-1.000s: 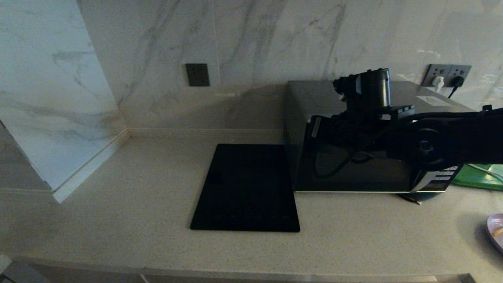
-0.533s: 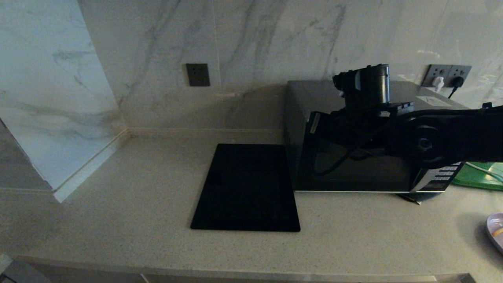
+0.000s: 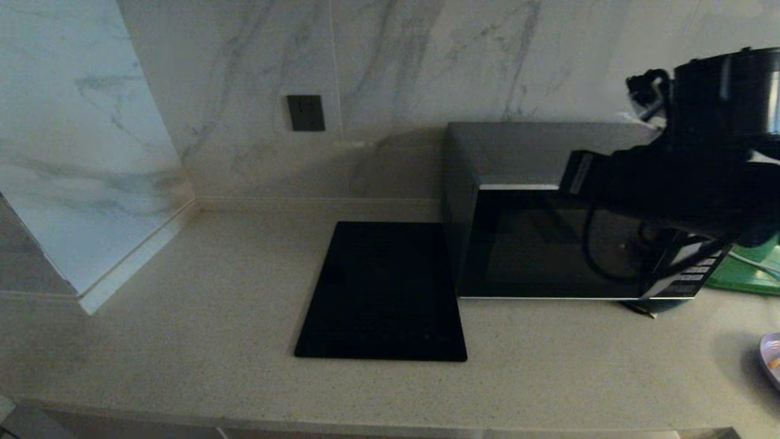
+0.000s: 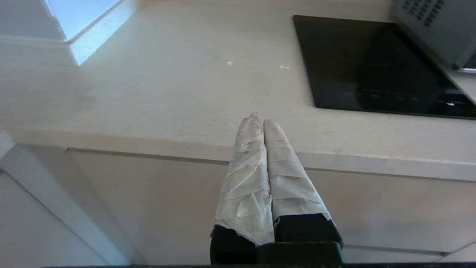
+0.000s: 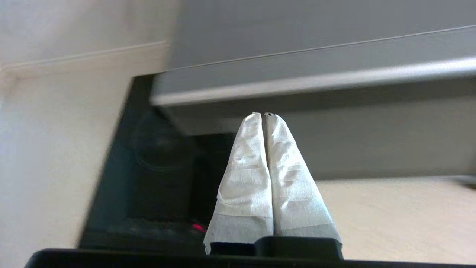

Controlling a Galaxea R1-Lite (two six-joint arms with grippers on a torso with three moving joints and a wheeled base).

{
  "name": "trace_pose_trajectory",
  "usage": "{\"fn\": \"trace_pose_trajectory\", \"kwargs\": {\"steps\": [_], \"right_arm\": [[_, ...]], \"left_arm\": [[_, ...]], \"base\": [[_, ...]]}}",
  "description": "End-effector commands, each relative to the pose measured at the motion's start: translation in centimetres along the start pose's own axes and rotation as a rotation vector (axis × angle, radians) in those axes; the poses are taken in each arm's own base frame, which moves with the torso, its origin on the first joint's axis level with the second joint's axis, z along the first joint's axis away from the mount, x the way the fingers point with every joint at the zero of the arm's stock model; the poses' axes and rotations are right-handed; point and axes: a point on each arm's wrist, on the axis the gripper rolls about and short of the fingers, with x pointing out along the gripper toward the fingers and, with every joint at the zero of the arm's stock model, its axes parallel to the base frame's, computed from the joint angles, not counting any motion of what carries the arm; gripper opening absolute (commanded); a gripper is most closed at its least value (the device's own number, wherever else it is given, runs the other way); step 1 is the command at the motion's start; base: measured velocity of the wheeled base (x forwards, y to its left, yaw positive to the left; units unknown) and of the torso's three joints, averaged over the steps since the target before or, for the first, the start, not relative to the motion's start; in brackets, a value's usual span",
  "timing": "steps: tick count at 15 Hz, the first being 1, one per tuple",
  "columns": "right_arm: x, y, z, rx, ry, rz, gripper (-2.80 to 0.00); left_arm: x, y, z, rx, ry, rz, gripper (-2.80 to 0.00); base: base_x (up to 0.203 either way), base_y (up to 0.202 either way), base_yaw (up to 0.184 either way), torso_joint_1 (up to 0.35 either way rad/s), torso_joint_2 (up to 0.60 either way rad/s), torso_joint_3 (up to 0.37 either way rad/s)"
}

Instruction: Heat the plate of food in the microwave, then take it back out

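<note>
Head view: the right arm reaches across the upper front of the microwave [image 3: 548,244], whose black glass door looks shut. The right pincer [image 5: 264,116] itself is hidden here behind the arm's own wrist housing. The plate of food [image 3: 771,360] lies on the countertop [image 3: 183,341] at the frame's right edge, only partly visible and well apart from this pincer, on the arm's near side. That placement suggests the door must be opened before the plate is fetched.

Right wrist view: this supplies what the head view hides. The taped fingers [image 5: 245,178] are pressed together and hold nothing. Just ahead of their tips runs the silver trim at the top of the microwave door; beyond and to one side lies the black slab [image 5: 156,178]. Contact with the door cannot be confirmed. The closed, pointed posture reads as suited to pushing or hooking an edge, not to grasping.

Left wrist view: the left pincer [image 4: 259,121], absent from the head view, hangs parked at the counter's front edge, fingers closed and empty. The black slab and a corner of the microwave lie ahead of it.
</note>
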Motion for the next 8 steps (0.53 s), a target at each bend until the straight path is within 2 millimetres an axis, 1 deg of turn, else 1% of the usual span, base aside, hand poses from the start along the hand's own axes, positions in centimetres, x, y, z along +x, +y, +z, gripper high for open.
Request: {"fn": "trace_pose_trajectory", "kwargs": {"steps": [1, 3, 5, 6, 8], "right_arm": [[-7.6, -3.3, 2.7, 0.018, -0.124, -0.001, -2.8], [-11.8, -6.0, 3.3, -0.004, -0.2, -0.053, -2.8], [-15.6, -8.3, 2.9, -0.024, -0.271, -0.109, -2.8], [-17.5, -9.2, 2.2, -0.033, -0.301, -0.131, -2.8], [-20.8, -10.8, 0.1, -0.055, -0.354, -0.177, -2.8]], "left_arm": [[0.0, 0.0, 0.0, -0.001, 0.001, 0.002, -2.8], [0.0, 0.0, 0.0, -0.001, 0.0, 0.002, -2.8], [0.0, 0.0, 0.0, -0.001, 0.0, 0.001, -2.8], [0.0, 0.0, 0.0, -0.001, 0.001, 0.002, -2.8], [0.0, 0.0, 0.0, -0.001, 0.001, 0.002, -2.8]], "base": [[0.0, 0.0, 0.0, 0.0, 0.0, 0.0], [0.0, 0.0, 0.0, 0.0, 0.0, 0.0], [0.0, 0.0, 0.0, 0.0, 0.0, 0.0], [0.0, 0.0, 0.0, 0.0, 0.0, 0.0], [0.0, 0.0, 0.0, 0.0, 0.0, 0.0]]}}
